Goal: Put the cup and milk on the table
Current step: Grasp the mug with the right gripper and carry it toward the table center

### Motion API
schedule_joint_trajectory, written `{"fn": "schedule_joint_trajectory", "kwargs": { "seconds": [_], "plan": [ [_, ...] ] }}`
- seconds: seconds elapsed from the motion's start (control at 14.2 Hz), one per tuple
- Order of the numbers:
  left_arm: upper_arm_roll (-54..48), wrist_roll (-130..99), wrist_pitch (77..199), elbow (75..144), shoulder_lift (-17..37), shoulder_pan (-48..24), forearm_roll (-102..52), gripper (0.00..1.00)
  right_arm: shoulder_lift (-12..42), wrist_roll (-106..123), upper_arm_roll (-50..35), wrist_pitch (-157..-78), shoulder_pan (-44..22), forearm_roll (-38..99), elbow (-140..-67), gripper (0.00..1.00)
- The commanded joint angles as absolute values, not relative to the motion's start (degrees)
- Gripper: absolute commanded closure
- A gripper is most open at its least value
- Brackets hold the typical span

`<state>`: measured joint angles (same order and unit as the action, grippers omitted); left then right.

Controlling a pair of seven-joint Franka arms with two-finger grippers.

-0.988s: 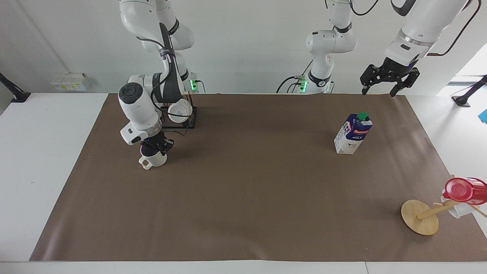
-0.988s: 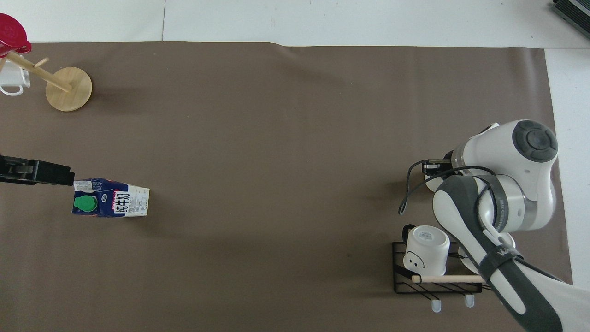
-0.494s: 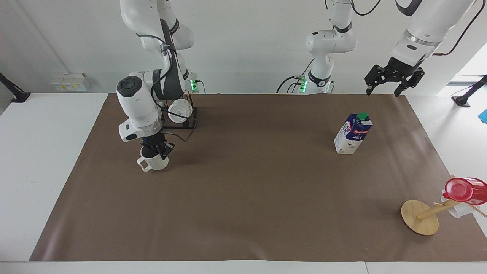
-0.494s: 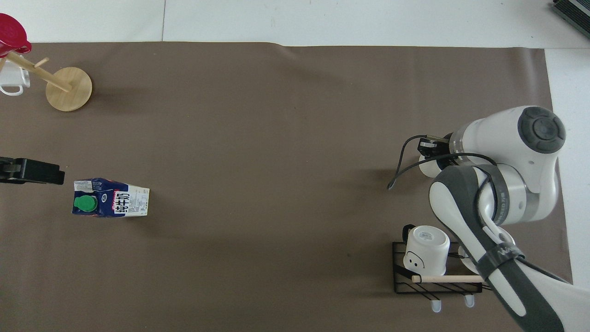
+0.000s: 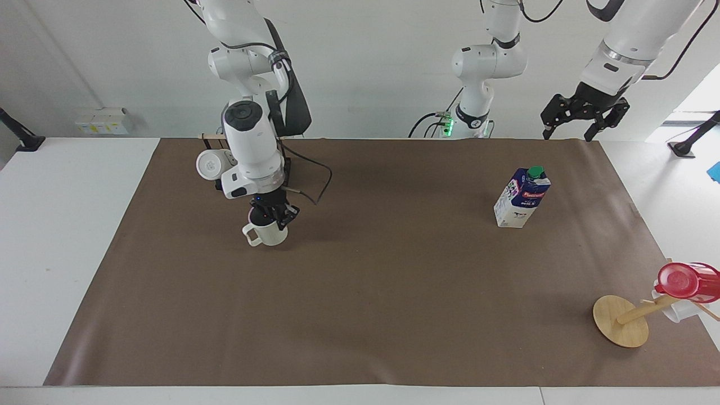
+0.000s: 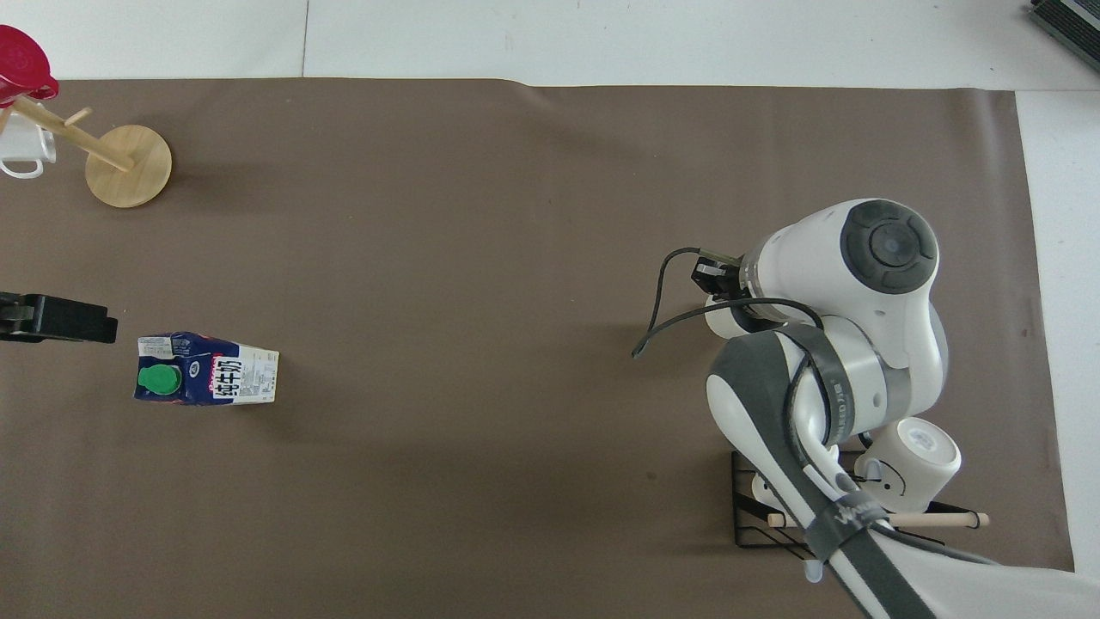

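Facing view: the right gripper (image 5: 274,216) grips the rim of the cup (image 5: 266,233), upright above the table (image 5: 360,315) at nine o'clock from the milk (image 5: 521,197), handle toward eight o'clock. Releasing straight up should avoid tipping it. The left gripper (image 5: 583,115) waits, fingers spread, holding nothing.

Overhead view: the arm hides most of the cup (image 6: 720,316); the milk (image 6: 206,370) stands upright, cap toward nine o'clock.
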<state>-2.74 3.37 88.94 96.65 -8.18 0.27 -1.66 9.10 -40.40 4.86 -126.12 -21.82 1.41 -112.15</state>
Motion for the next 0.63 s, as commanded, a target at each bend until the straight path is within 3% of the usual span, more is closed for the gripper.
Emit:
{"fn": "schedule_joint_trajectory", "kwargs": {
  "seconds": [0.0,0.56],
  "plan": [
    [-2.90,3.52,87.63,95.54,-8.09,0.62,-1.85,0.00,10.11,-44.20,4.92,-124.02,-24.95,1.23,-109.78,1.00],
    [-2.90,3.60,88.15,97.12,-8.96,0.26,-1.76,0.00,13.53,-54.57,4.92,-122.43,-34.79,1.76,-105.47,1.00]
  ]
}}
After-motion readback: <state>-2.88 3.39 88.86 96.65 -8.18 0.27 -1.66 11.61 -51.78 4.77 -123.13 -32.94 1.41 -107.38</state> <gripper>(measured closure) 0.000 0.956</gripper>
